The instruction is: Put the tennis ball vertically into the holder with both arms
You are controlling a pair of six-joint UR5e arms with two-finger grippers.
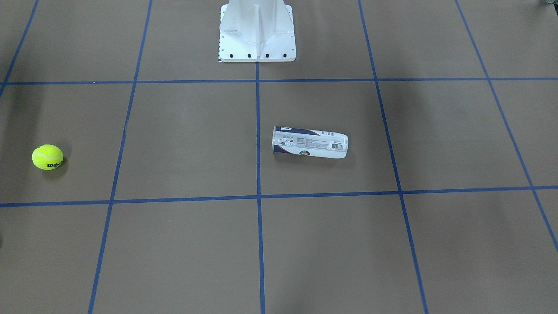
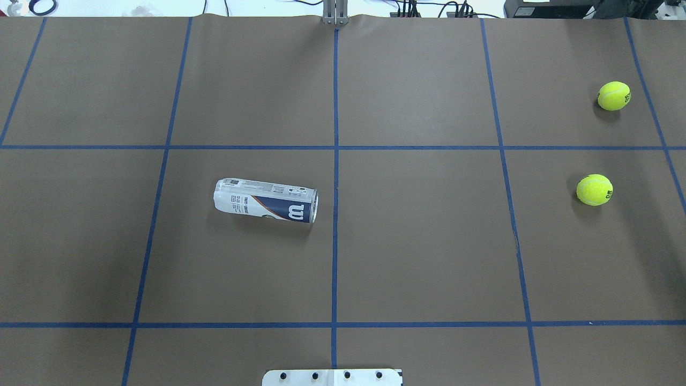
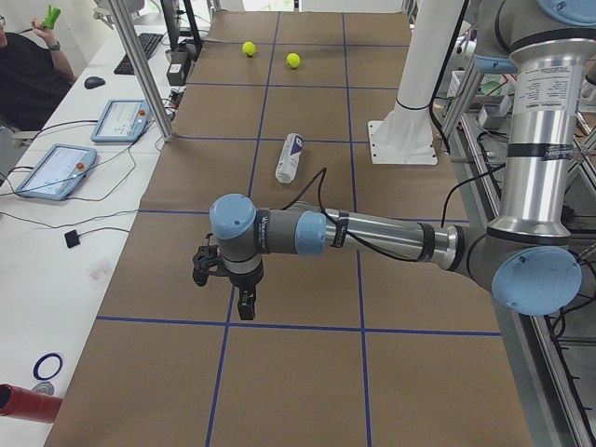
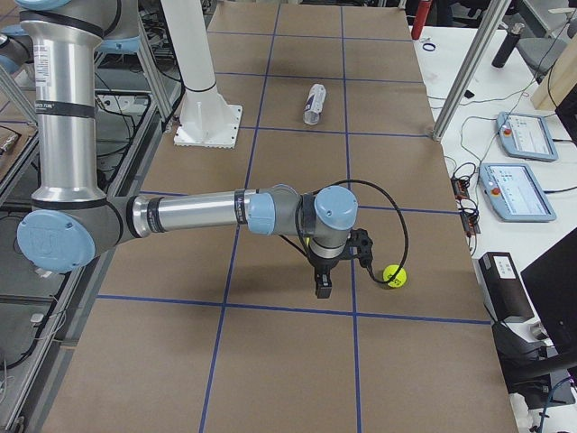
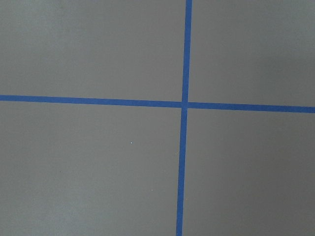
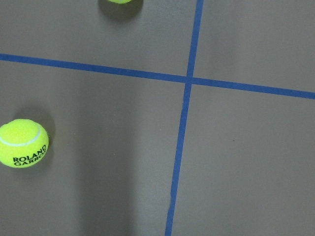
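Nothing is held yet; the holder (image 2: 266,200) lies on its side on the table (image 2: 418,241), left of centre, the ball (image 2: 594,190) far to the right with a second ball (image 2: 614,96) beyond it; left arm (image 3: 372,237) and right arm (image 4: 198,215) hover near the table's ends, and I cannot tell how their jaws stand; next, likely, the left must upright the holder while the right takes the ball; the pedestal (image 1: 257,30) blocks neither.

The small neon yellow-green tennis ball (image 1: 47,157) looks fuzzy and felted. The brown paper table cover (image 1: 183,144) is matt, and its blue tape lines (image 1: 258,174) are smooth. The clear cylindrical plastic can (image 1: 310,142) is glossy, and the white painted metal pedestal base (image 1: 257,35) has a slight sheen.
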